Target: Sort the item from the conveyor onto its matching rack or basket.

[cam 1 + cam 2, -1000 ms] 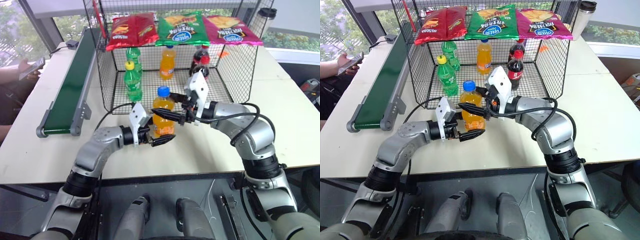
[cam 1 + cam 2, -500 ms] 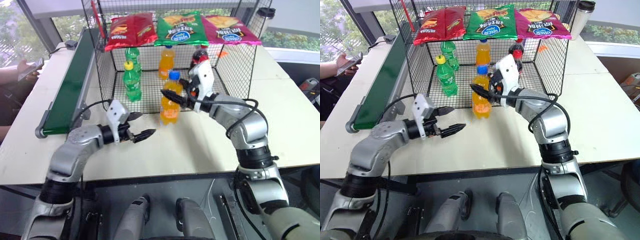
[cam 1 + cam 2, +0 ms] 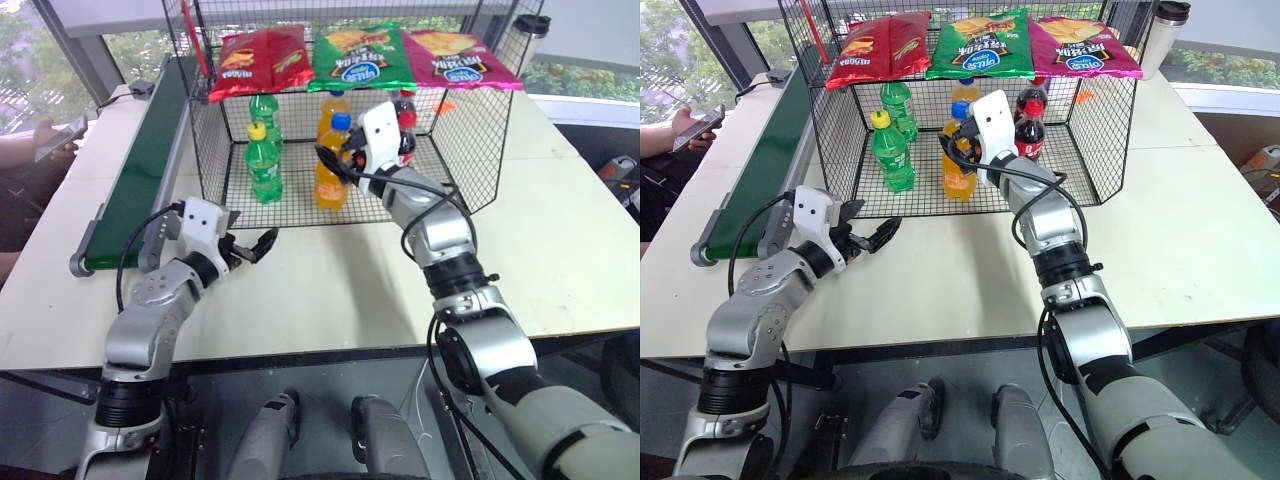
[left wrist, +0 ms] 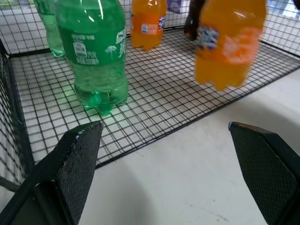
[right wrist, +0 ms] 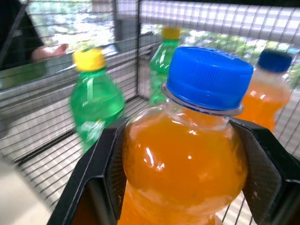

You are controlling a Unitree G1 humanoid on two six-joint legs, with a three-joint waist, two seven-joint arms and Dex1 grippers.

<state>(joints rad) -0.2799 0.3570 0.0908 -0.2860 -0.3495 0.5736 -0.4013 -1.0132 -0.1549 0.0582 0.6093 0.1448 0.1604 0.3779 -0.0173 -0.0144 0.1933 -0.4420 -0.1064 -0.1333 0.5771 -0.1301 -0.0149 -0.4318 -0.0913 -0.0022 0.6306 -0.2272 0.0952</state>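
Dark-green belt of the conveyor [image 3: 140,165] runs along my far left, at about ten o'clock from me, with nothing on it that I can see. Next over, my left gripper [image 3: 252,246] hangs above the bare counter [image 3: 330,290] just short of the basket's front edge, its jaws spread wide and holding nothing.

Past it stands the black wire basket [image 3: 480,150], open toward me. Two green soda bottles [image 3: 265,160] stand on its grid floor at eleven o'clock. At twelve o'clock my right gripper [image 3: 338,160] has its jaws clamped on the shoulder of the orange soda bottle [image 3: 330,170], just under the blue cap. I carry it upright, inside the front opening; whether its base touches the grid I cannot tell. Another orange bottle [image 3: 334,110] stands right behind it, dark cola bottles [image 3: 1028,128] at one o'clock.

I judge this the placing step. Next I should lower the bottle beside its orange match until it stands, open the jaws, and back straight out without clipping its neighbours.
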